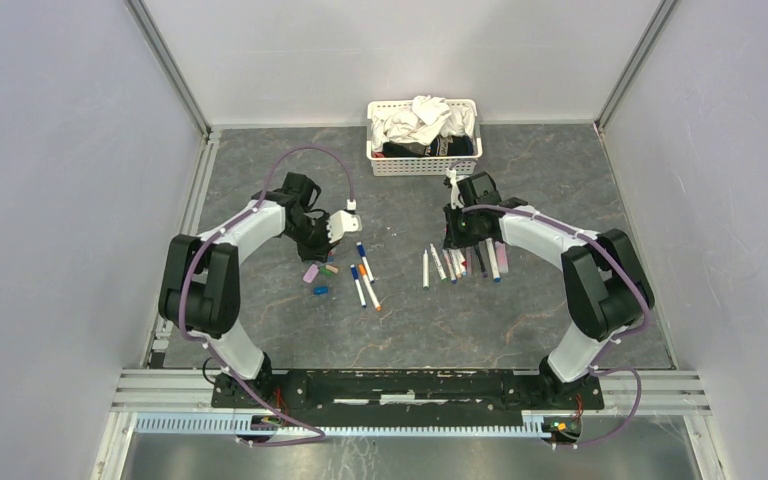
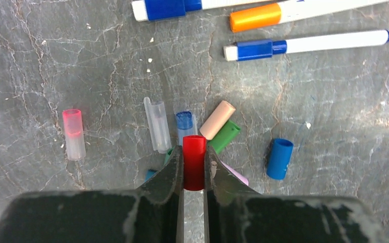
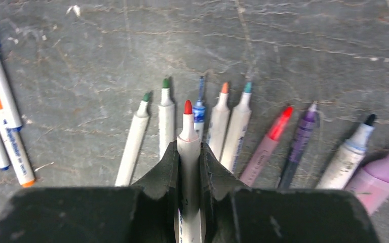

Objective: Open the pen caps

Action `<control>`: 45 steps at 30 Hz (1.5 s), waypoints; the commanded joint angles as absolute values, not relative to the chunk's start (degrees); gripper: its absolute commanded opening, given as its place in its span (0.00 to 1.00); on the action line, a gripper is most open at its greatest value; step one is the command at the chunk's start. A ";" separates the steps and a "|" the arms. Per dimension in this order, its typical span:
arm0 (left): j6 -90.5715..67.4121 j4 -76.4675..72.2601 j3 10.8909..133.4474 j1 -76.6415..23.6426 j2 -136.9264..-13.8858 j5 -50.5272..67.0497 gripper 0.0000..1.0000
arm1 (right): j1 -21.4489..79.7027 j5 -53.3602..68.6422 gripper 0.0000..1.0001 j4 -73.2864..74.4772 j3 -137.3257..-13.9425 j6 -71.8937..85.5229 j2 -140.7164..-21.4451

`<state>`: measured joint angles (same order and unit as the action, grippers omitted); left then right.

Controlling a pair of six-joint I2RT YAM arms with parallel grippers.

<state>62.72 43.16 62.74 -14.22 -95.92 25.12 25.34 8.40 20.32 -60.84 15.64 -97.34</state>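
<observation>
Pen caps (image 1: 312, 272), stubby plastic tubes in several colours, lay loose in a small cluster on the grey marbled tabletop (image 2: 334, 126) under the left arm. One of them, a red plastic cap (image 2: 194, 149), was clamped lengthwise between the black fingers of the left gripper (image 2: 194, 158), its open end pointing away from the wrist camera. Just beyond it a green plastic cap (image 2: 225, 135) touched a beige plastic cap (image 2: 218, 119). A solid blue cap (image 2: 279, 158) lay apart to the right, and a clear cap with a pink end (image 2: 73, 134) lay well to the left. Farther off, three capped white pens (image 2: 309, 43) lay side by side, two with blue caps and one with orange.

The right gripper (image 3: 188, 152) was closed on the barrel of a red-tipped white marker pen (image 3: 188, 129), which was uncapped. Around it a row of uncapped pens (image 3: 238, 131) fanned out on the table, tips pointing away. At the row's right end was a thick pink pen (image 3: 377, 177). A white plastic basket (image 1: 423, 166) of cloths stood near the far wall.
</observation>
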 commanded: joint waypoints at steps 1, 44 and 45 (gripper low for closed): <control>55.59 37.63 62.14 -13.97 -96.54 25.22 0.21 | 24.04 0.73 0.00 19.07 -63.06 16.34 -97.42; 38.77 48.48 82.22 -9.32 -78.23 21.17 1.00 | 43.50 -6.26 0.48 16.74 -66.94 15.64 -95.69; 39.17 49.28 82.15 -9.32 -78.71 21.43 1.00 | 45.10 -6.02 0.48 16.46 -67.97 15.60 -97.17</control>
